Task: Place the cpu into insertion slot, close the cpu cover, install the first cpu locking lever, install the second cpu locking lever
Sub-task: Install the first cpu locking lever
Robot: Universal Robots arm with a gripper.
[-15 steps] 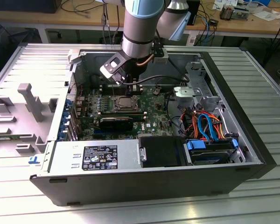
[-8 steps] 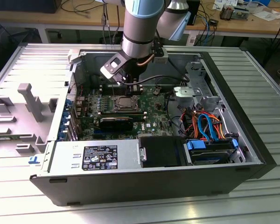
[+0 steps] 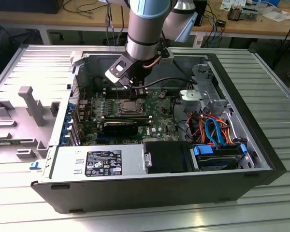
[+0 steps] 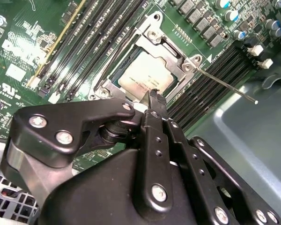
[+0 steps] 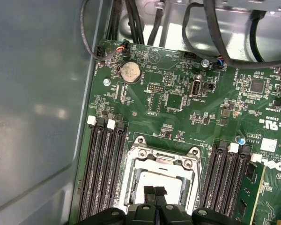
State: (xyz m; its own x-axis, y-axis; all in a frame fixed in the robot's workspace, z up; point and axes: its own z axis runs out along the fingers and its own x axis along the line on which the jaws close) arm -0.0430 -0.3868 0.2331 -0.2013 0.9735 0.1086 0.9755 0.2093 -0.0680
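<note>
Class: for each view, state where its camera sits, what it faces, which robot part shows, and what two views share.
Exterior view: off the arm, above the open computer case, looking down into it; arm and gripper show.
Second wrist view: on the arm, looking along the gripper at the cpu.
First wrist view: on the arm, facing the motherboard; the gripper shows.
Shared: both wrist views show the cpu cover.

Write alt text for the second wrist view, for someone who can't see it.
A black claw, tips together, sits at one edge of the cpu, which shows through the window of the silver cpu cover. A thin metal lever sticks out sideways beside black memory slots on the green board.
</note>
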